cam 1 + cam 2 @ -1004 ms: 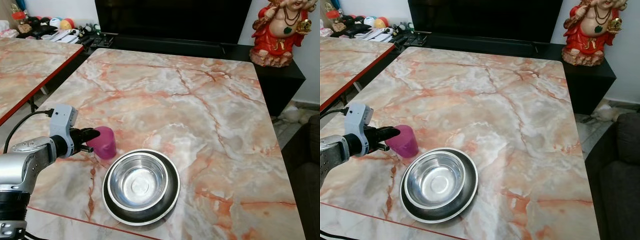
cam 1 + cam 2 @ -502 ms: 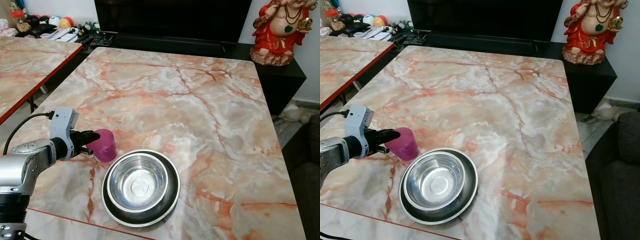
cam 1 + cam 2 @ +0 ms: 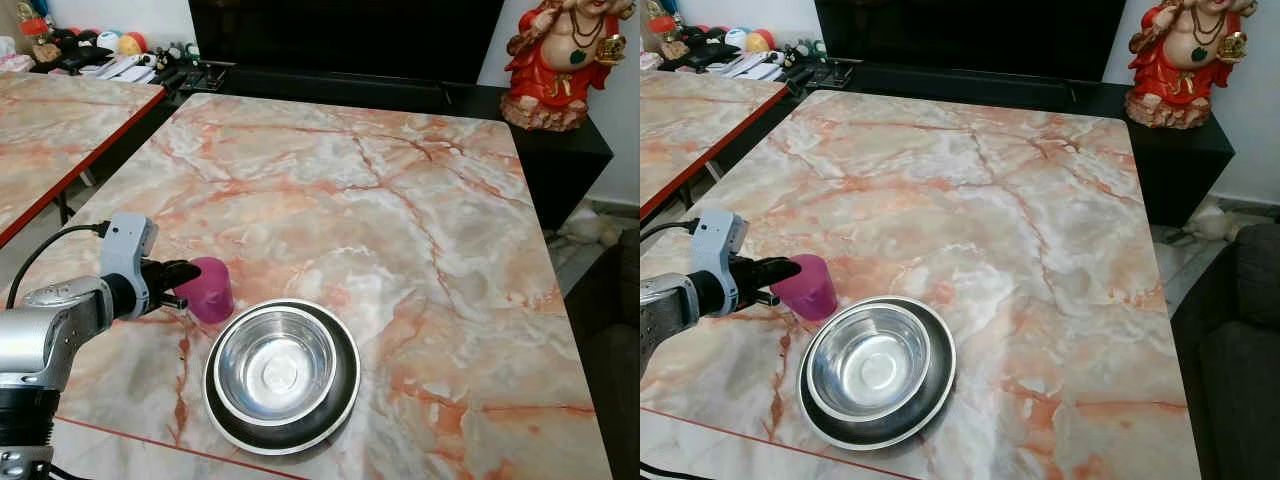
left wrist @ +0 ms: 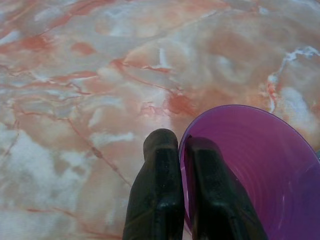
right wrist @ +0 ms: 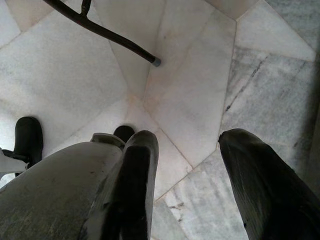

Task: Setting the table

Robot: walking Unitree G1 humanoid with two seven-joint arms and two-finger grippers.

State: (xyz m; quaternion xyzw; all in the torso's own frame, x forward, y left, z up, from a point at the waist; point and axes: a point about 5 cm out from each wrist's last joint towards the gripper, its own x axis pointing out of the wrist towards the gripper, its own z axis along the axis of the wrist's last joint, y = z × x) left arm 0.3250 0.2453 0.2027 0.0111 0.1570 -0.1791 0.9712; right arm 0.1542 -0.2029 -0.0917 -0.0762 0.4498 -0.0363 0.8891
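On the marbled surface [image 3: 400,220], near its front left corner: pink cup [image 3: 209,288], tipped over, its wall clamped in the left pincer [image 3: 186,283], one black finger [image 4: 220,205] inside the rim and the other outside, pressed tight against the thin wall. Just beside the cup, toward the front edge: steel bowl [image 3: 276,362] nested in a dark plate [image 3: 345,385], close to the cup, contact not clear. Silver left arm [image 3: 50,325] reaching in from the left, cable looping behind it. Off the far right corner, on a black cabinet: red figurine [image 3: 556,60]. Behind the surface: dark screen [image 3: 345,35]. To the left: second marbled table [image 3: 50,135] with a red edge. Right pincer [image 5: 187,165] hanging over pale floor tiles [image 5: 185,85], fingers well apart, nothing between them.
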